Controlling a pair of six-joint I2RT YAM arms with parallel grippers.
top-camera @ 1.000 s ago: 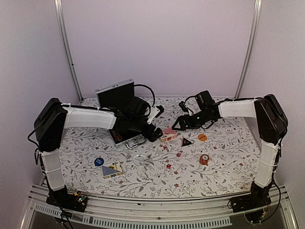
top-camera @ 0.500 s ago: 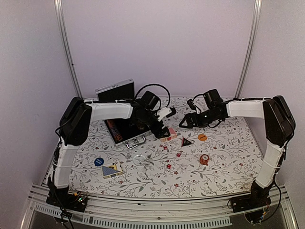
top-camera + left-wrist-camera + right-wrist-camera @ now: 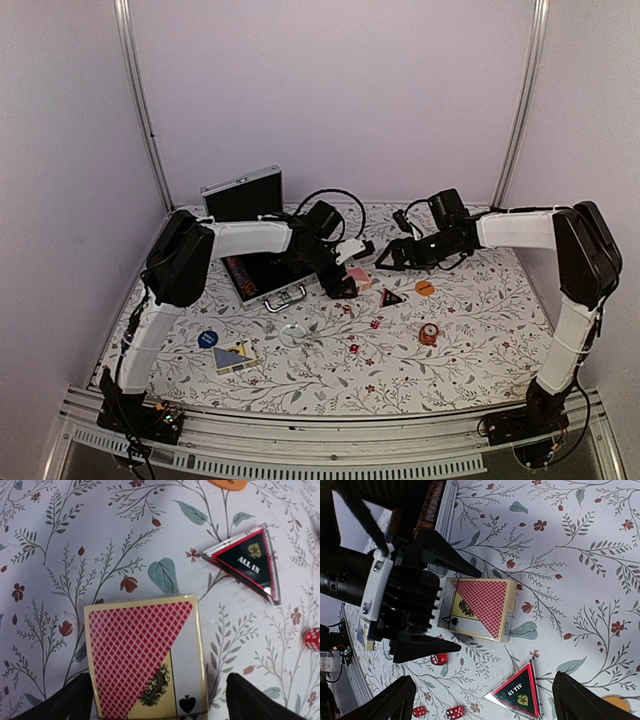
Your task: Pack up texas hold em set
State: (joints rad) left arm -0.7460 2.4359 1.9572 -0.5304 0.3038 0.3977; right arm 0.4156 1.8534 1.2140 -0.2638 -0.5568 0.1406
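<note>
The silver briefcase (image 3: pixel 244 187) stands open at the back left, with reddish chip rows (image 3: pixel 240 270) in its black base. A red-backed card deck (image 3: pixel 145 660) lies flat on the cloth right of the case; it also shows in the top view (image 3: pixel 358 275) and the right wrist view (image 3: pixel 480 607). My left gripper (image 3: pixel 157 705) is open, one finger on each side of the deck, not closed on it. My right gripper (image 3: pixel 485 705) is open and empty, hovering just right of the deck. The black triangular "ALL IN" token (image 3: pixel 517 695) lies beside it.
An orange round token (image 3: pixel 425 288) and a small orange thing (image 3: pixel 428 333) lie to the right. Red dice (image 3: pixel 439 659) are scattered in front of the deck. A blue round token (image 3: pixel 207 339) and a blue-and-gold deck (image 3: pixel 233 357) lie front left.
My left gripper has moved right from over the case to the red deck and now straddles it. My right gripper has drawn back slightly to the right.
</note>
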